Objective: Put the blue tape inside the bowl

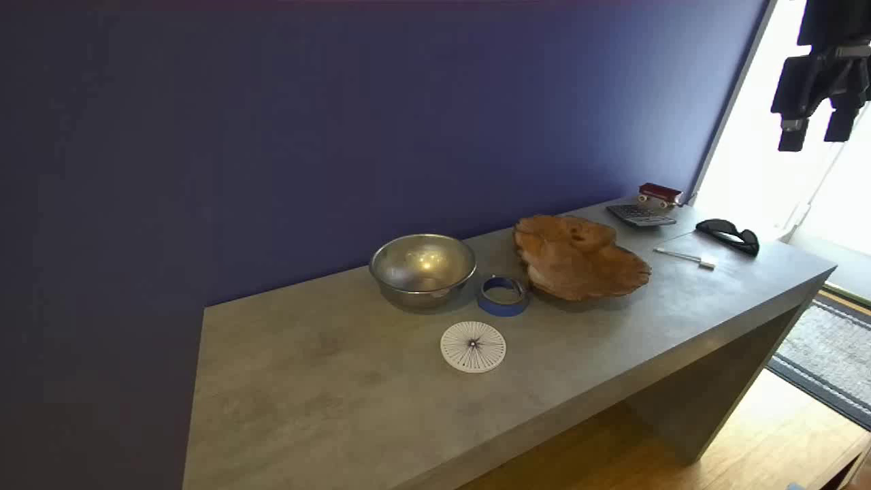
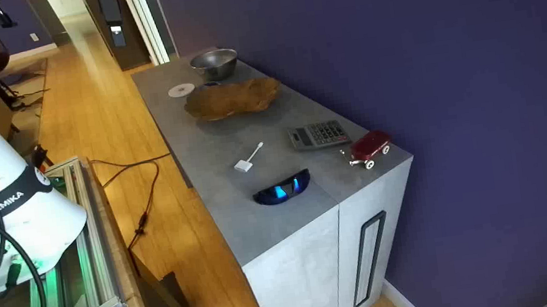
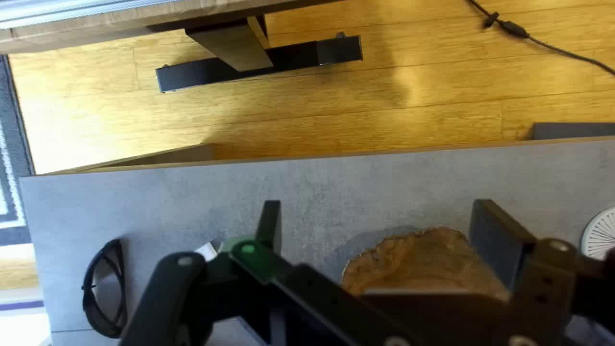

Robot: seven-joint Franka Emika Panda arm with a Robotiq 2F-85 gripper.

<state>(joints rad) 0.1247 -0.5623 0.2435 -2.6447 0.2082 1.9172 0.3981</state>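
Hanging well up above the level of the irregular brown wooden dish (image 1: pixel 578 265), the black two-finger gripper (image 1: pixel 815 136) has its fingers (image 3: pixel 497 240) spread wide apart; in the wrist view part of the dish shows b/w them, lower down. Small blue ring-shaped tape roll (image 1: pixel 503 309) lies flat on the grey mottled tabletop (image 1: pixel 306 381) just beside the dish; can't tell if touching. Round shiny silver metal bowl (image 1: pixel 422 269) stands upright on that same side of the dish, a bit farther off, so tape's b/w bowl & dish, outside the bowl. Flat round white disc (image 1: pixel 473 347) w/ dark radiating lines: same side of dish, twd. the tabletop's front edge. Opp. side of dish, in both exterior views: white cable adapter (image 2: pixel 243 165) & grey calculator (image 2: pixel 319 135) near it, black wraparound sunglasses (image 2: pixel 283 188) & small red toy wagon (image 2: pixel 370 145) farther. Dark purple wall (image 1: pixel 272 136) runs along behind the dish.
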